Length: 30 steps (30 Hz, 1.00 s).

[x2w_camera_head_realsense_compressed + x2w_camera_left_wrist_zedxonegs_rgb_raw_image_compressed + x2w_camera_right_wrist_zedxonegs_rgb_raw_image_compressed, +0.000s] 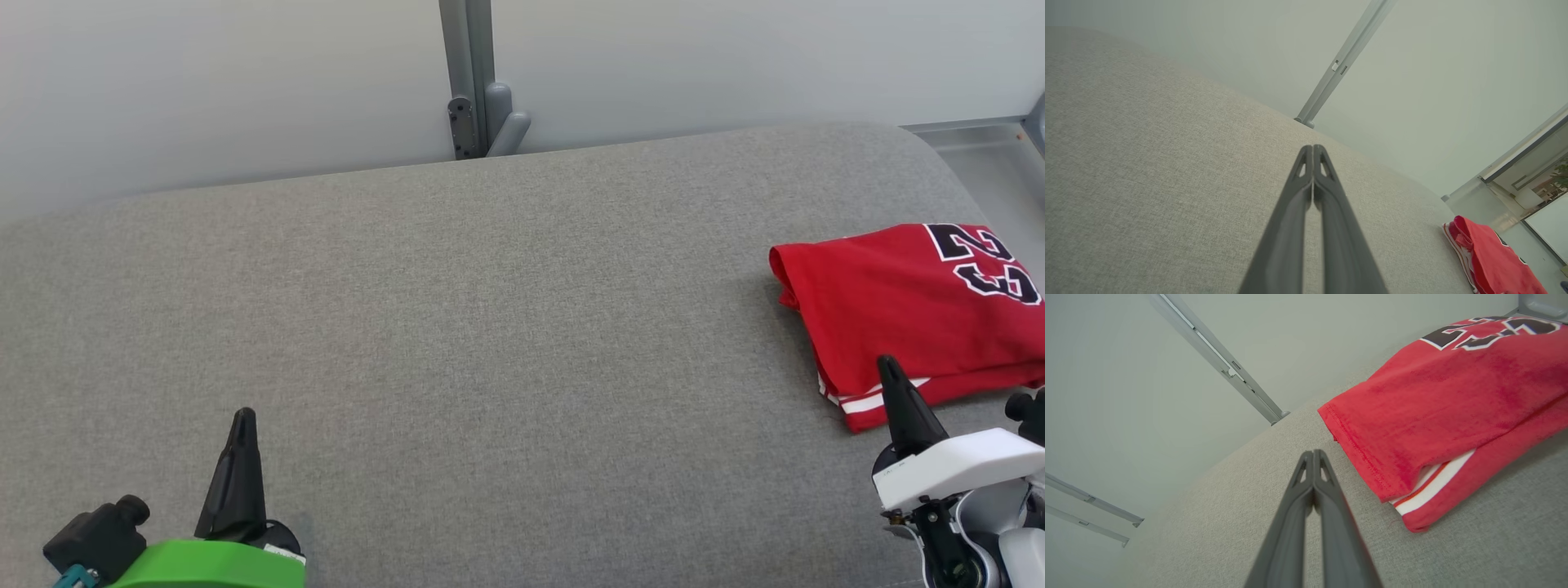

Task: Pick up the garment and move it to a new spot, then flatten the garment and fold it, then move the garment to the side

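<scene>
The grey padded surface spreads under and ahead of both pincers, its near and side edges cut off in the head view. Beyond the fingertips stands a pale wall, and a grey metal post rises past the top edge of the view. The garment, a folded red jersey with dark numerals edged in white, lies just ahead and to the right of the right pincer. The view's right edge slices off a bit of its far side, and its inner layers show only as a white-and-red stripe at the hem. From the head each pincer reads as a single dark spike, so its gap is hidden. In the right wrist view the right pincer's two fingers meet tip to tip, empty, beside the jersey's near corner; whether they touch the padding is unclear. The left pincer is likewise pressed together on nothing, with the jersey well off to its right.
</scene>
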Tool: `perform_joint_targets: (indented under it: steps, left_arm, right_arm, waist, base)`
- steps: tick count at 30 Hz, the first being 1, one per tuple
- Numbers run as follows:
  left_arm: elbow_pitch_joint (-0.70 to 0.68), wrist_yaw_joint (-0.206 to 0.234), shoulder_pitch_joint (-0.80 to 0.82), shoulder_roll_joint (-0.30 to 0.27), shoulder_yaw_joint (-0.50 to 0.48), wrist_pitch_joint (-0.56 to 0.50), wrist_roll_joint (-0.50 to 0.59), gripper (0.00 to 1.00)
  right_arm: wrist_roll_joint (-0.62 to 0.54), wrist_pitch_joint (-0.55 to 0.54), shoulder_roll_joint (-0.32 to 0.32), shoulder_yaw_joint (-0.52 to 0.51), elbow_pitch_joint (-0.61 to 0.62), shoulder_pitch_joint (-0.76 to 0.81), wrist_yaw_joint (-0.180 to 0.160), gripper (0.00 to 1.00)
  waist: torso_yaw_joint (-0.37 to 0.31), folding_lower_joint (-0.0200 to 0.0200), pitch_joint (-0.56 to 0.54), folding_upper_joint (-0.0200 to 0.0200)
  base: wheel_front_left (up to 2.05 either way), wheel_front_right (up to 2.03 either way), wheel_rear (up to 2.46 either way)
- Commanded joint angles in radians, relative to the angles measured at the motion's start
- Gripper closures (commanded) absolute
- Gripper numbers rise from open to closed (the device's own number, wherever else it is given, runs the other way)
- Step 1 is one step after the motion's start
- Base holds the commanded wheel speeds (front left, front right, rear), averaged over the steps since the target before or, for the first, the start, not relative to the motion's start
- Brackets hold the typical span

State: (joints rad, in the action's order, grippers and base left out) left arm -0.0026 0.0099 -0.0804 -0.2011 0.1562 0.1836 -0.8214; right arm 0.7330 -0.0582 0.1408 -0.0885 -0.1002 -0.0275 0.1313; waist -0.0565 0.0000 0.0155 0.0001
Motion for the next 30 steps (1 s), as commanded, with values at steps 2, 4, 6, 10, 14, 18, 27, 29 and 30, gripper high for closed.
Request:
perform_joint_targets:
  steps: [2,4,6,10,14,18,27,29,30]
  left_arm:
    - [-0.007,-0.01,0.018,0.003,-0.007,0.007,-0.049,1.0]
    - [-0.006,-0.012,0.018,0.005,-0.007,0.008,-0.06,1.0]
    - [-0.004,-0.016,0.019,0.01,-0.007,0.01,-0.084,1.0]
    - [0.001,-0.024,0.02,0.018,-0.007,0.012,-0.129,1.0]
    - [0.006,-0.033,0.022,0.03,-0.007,0.014,-0.183,1.0]
    - [0.01,-0.041,0.023,0.038,-0.006,0.017,-0.227,1.0]
    - [0.019,-0.056,0.025,0.055,-0.006,0.023,-0.313,1.0]
    - [0.02,-0.058,0.025,0.059,-0.006,0.022,-0.332,1.0]
    - [0.021,-0.06,0.026,0.061,-0.006,0.022,-0.342,1.0]
  right_arm:
    - [0.055,-0.018,0.005,-0.017,-0.001,-0.032,0.0,1.0]
    - [0.068,-0.023,0.005,-0.02,-0.004,-0.033,0.0,1.0]
    - [0.095,-0.033,0.004,-0.026,-0.01,-0.036,0.0,1.0]
    - [0.147,-0.052,0.001,-0.038,-0.023,-0.042,0.0,1.0]
    - [0.208,-0.075,-0.002,-0.053,-0.038,-0.05,0.0,1.0]
    - [0.255,-0.093,-0.004,-0.065,-0.049,-0.055,0.0,1.0]
    - [0.354,-0.132,-0.009,-0.089,-0.073,-0.067,0.0,1.0]
    - [0.374,-0.14,-0.01,-0.095,-0.079,-0.07,0.0,1.0]
    - [0.385,-0.144,-0.011,-0.098,-0.081,-0.071,0.0,1.0]
  waist:
    - [0.002,0.0,0.0,-0.0001]
    - [0.002,0.0,-0.001,-0.0001]
    - [0.003,0.0,-0.001,-0.0001]
    - [0.006,0.0,-0.001,-0.0001]
    - [0.009,0.0,-0.002,-0.0001]
    - [0.011,0.0,-0.003,-0.0001]
    - [0.016,0.0,-0.004,-0.0001]
    - [0.017,0.0,-0.004,-0.0001]
    - [0.018,0.0,-0.005,-0.0001]
  base:
    - [0.0,0.0,0.0]
    - [0.0,0.0,0.0]
    - [0.0,0.0,0.0]
    - [0.0,0.0,0.0]
    - [0.0,0.0,0.0]
    - [0.0,0.0,0.0]
    - [0.0,0.0,0.0]
    - [0.0,0.0,0.0]
    - [0.0,0.0,0.0]
